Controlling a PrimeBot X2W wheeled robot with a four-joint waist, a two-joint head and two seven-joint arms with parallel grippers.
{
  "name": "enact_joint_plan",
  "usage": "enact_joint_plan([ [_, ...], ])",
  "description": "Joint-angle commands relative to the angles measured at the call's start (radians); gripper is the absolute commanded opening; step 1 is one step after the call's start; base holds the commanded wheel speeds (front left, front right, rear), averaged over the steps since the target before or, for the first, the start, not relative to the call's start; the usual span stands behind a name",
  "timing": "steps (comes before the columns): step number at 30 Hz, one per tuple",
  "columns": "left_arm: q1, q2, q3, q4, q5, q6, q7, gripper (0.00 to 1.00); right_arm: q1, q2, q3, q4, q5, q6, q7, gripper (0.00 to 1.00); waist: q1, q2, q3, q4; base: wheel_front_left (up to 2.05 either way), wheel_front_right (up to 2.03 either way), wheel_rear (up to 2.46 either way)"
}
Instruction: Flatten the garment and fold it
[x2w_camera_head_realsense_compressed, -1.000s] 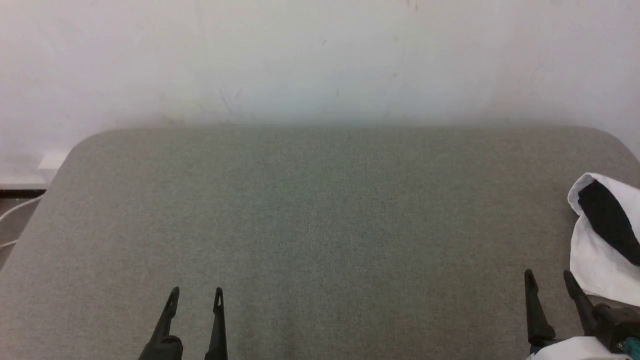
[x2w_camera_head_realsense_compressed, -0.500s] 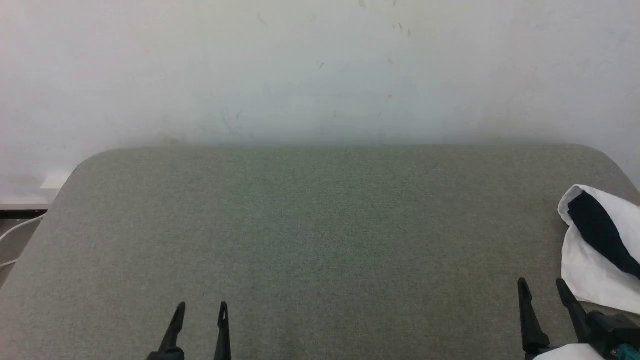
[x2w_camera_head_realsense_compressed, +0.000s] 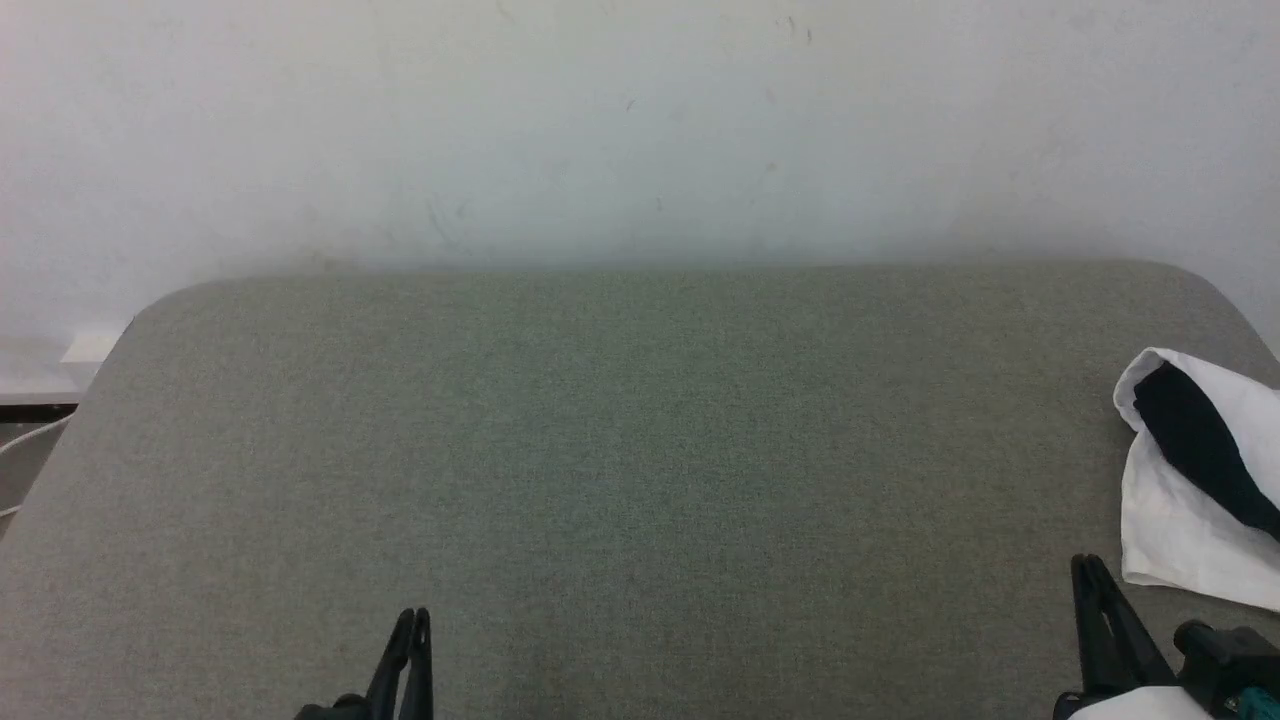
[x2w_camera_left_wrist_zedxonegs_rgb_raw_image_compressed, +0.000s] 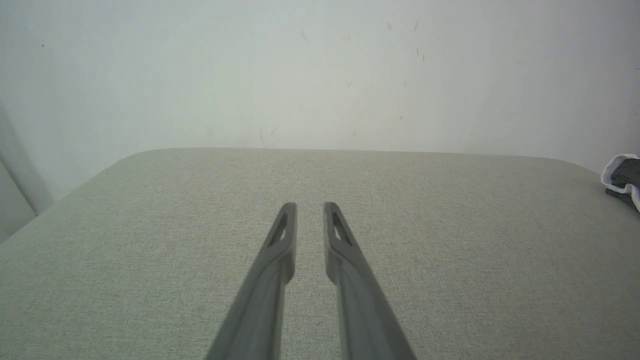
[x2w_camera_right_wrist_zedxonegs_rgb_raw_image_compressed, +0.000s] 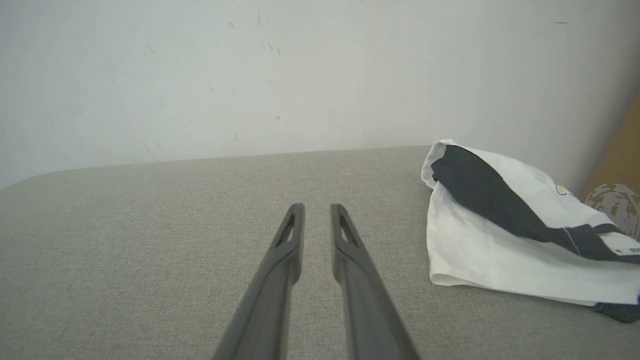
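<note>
The grey table (x2w_camera_head_realsense_compressed: 640, 450) was bare before both grippers. The garment (x2w_camera_head_realsense_compressed: 1195, 480) lay bunched just right of the right gripper (x2w_camera_head_realsense_compressed: 1092, 572). The right wrist view showed its black band partly. Both it and the left gripper (x2w_camera_head_realsense_compressed: 412, 622) held nothing, jaws nearly together.

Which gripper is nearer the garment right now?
Right. The right gripper sits just beside the garment, near its lower edge, not touching; the left gripper is far across the table.
</note>
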Motion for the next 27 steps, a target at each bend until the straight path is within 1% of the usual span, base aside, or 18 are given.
enact_joint_plan([
  [1,0.000,0.000,0.000,0.000,0.000,0.000,0.000,0.00,0.000,0.000,0.000,0.000,0.000,0.000,0.000,0.00,0.0000,-0.0001,0.000,0.000,0.00,0.00,0.00],
  [27,-0.050,-0.004,0.020,-0.008,0.021,-0.011,0.051,0.00,-0.029,0.001,0.027,-0.035,-0.024,0.000,0.046,0.00,-0.0001,-0.0001,0.022,-0.005,0.00,0.00,0.00],
])
